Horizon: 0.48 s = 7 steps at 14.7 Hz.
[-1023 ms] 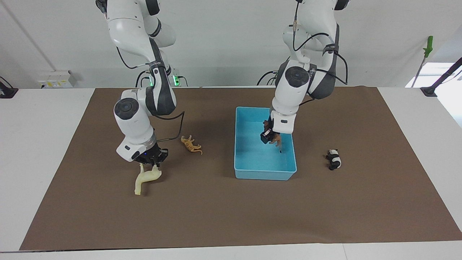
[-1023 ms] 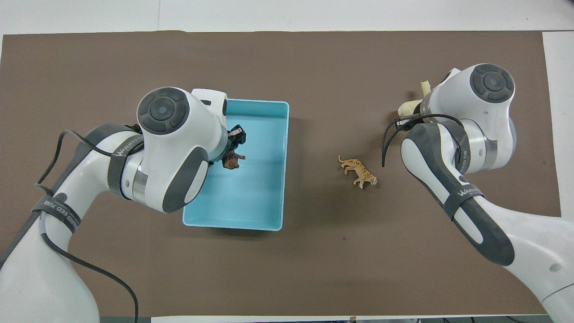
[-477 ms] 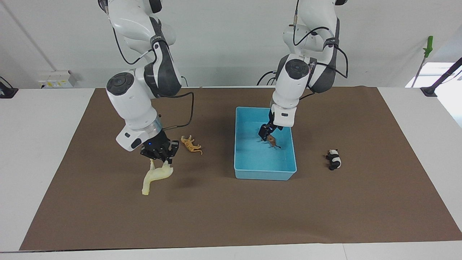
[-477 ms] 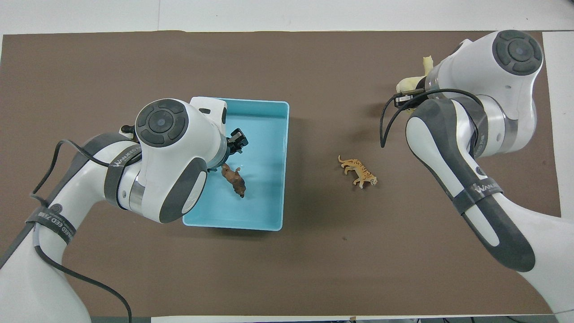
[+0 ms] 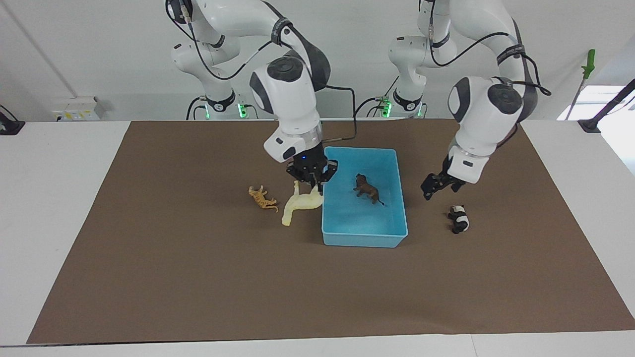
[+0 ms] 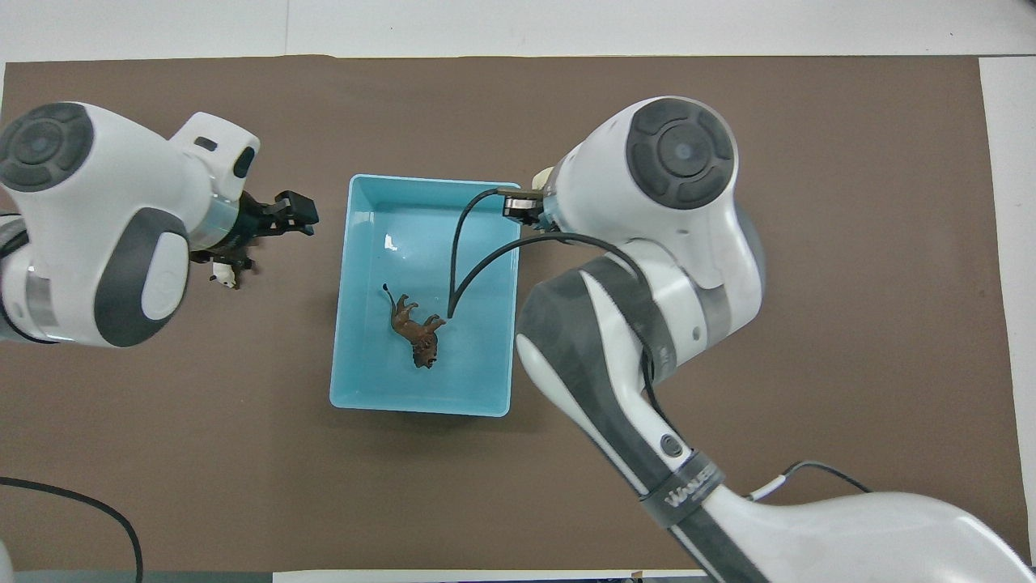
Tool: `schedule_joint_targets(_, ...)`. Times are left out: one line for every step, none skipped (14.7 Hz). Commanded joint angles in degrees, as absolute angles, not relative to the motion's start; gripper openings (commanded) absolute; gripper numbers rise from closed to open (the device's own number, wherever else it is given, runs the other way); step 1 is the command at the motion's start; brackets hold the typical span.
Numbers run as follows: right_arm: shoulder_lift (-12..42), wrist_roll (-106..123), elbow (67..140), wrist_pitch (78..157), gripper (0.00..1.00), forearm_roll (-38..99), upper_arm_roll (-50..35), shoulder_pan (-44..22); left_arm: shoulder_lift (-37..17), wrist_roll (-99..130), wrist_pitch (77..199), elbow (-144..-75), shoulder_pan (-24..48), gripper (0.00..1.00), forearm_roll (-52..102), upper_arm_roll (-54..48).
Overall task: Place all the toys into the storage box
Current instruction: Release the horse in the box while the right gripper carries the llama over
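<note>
The light blue storage box (image 5: 363, 242) sits mid-table and also shows in the overhead view (image 6: 421, 409). The brown lion (image 5: 367, 187) lies in it (image 6: 414, 325). My right gripper (image 5: 313, 184) is shut on the cream-yellow horse (image 5: 300, 205) and holds it over the mat, beside the box wall toward the right arm's end. The orange tiger (image 5: 262, 197) lies on the mat beside the horse; my right arm hides it in the overhead view. My left gripper (image 5: 438, 187) is open and empty over the mat between the box and the black-and-white panda (image 5: 459, 218), and also shows in the overhead view (image 6: 296, 217).
A brown mat (image 5: 198, 277) covers most of the white table. In the overhead view my left arm hides most of the panda (image 6: 222, 278). The right arm's cable (image 6: 457, 251) hangs over the box.
My left gripper let go of the lion, which now lies in the box, and moved out toward the panda. My right gripper lifted the horse and carried it across to the box's side.
</note>
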<state>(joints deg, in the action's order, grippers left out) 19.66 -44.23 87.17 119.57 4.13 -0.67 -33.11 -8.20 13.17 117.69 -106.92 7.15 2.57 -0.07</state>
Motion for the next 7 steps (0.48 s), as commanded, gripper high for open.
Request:
schedule_joint_targets(20.57,-54.72,84.29,119.44,0.00,0.89,-0.26,-38.74,-8.96,2.83,122.93,-109.07,3.17,1.00,2.55,-0.79)
schedule_joint_targets(20.48,-58.15,84.29,119.36,0.00,-0.43,-0.26,-40.76,-10.36,2.55,125.74,-109.33,3.08,1.00,2.55,-0.79)
schedule_joint_targets(20.30,-61.05,84.29,119.27,0.00,-0.70,-0.26,-42.61,-11.33,2.55,128.12,-109.51,3.16,1.00,2.55,-0.79)
schedule_joint_targets(20.22,-62.91,84.20,118.75,0.00,-0.70,-0.09,-43.84,-11.86,2.37,129.54,-109.86,3.43,1.00,2.46,-0.79)
schedule_joint_targets(20.13,-63.45,84.20,117.26,0.24,-1.31,0.35,-44.99,-12.21,1.15,130.86,-110.56,3.60,1.00,2.37,-0.79)
schedule_joint_targets(20.04,-63.46,83.94,113.77,0.99,-2.97,0.70,-44.83,-12.83,-1.73,132.00,-111.09,3.69,1.00,2.37,-0.70)
schedule_joint_targets(19.69,-62.67,81.41,110.51,1.00,-4.47,0.88,-43.61,-14.14,-4.11,132.88,-111.44,3.52,1.00,2.37,-0.70)
